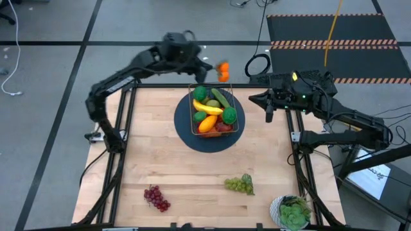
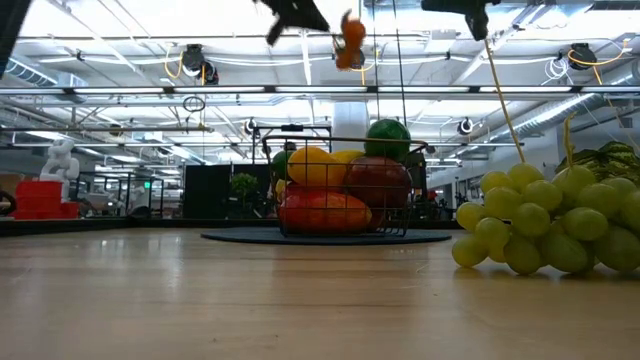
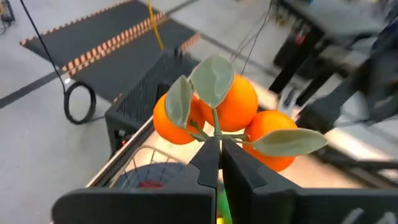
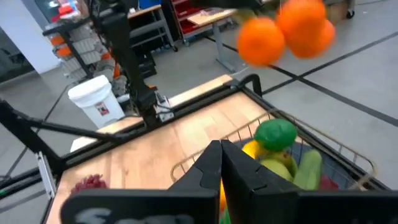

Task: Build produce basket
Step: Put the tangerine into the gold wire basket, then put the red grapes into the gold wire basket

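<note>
A cluster of three oranges (image 3: 214, 112) with pale green leaves is in the air over the table's far edge, just beyond the basket; my left gripper (image 3: 219, 144) is shut on it. The oranges (image 1: 223, 72) also show in the high view and high up as oranges (image 2: 348, 40) in the low view. The wire basket (image 1: 215, 109) stands on a round dark-blue mat (image 1: 192, 138) and holds a banana, a cucumber, limes, a mango and red fruit. My right gripper (image 4: 221, 146) is shut and holds nothing, to the right of the basket. My left gripper pinches the oranges' thin green stem (image 3: 216, 132), where the leaves branch off, between its two fingertips. The fingers come from the table's far left, slanting a little down. The oranges stick out past the fingertips, lifted clear of the table and the basket.
Purple grapes (image 1: 156, 197) lie near the front left. Green grapes (image 1: 239, 185) lie near the front right. A leafy plant in a white pot (image 1: 293, 212) stands at the front right corner. Bare wood lies between the mat and the grapes.
</note>
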Robot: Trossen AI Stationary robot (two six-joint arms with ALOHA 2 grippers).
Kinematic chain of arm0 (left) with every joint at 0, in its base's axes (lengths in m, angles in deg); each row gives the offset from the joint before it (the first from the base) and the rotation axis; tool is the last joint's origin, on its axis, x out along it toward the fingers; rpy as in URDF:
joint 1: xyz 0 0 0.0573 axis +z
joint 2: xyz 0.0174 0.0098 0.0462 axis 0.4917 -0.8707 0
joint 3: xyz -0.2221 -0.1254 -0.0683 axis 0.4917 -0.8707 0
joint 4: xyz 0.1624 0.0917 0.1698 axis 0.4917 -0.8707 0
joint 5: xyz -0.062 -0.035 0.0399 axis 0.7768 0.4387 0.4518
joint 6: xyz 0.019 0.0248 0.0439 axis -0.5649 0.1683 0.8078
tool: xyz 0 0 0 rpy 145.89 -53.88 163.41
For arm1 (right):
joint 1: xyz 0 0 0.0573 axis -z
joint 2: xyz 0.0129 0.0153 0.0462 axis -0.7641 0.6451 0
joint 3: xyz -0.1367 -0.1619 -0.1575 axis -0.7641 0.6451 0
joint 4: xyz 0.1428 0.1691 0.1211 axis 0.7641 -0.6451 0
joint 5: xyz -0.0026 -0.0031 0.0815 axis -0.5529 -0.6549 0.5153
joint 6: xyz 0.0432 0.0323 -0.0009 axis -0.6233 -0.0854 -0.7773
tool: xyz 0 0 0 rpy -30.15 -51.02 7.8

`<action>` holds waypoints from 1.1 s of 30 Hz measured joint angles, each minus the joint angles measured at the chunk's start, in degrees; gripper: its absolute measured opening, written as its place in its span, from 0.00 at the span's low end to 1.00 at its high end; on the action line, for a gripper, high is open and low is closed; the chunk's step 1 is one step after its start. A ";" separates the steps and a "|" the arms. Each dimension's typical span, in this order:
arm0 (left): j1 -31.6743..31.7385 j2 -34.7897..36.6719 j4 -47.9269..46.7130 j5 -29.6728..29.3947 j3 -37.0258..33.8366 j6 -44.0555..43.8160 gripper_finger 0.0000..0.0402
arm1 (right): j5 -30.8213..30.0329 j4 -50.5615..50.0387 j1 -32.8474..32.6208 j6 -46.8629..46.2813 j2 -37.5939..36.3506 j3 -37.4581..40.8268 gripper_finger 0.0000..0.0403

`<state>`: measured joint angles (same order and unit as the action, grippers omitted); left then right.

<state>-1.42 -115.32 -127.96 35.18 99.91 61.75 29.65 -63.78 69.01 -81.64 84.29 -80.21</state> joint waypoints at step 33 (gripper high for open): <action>-0.59 -17.04 -0.53 -5.63 0.04 -3.39 0.28 | 2.81 -3.55 -0.02 1.34 -7.67 0.00 0.00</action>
<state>-2.01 -132.36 -128.48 29.56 99.95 58.36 32.46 -67.33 68.98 -80.30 76.62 -80.21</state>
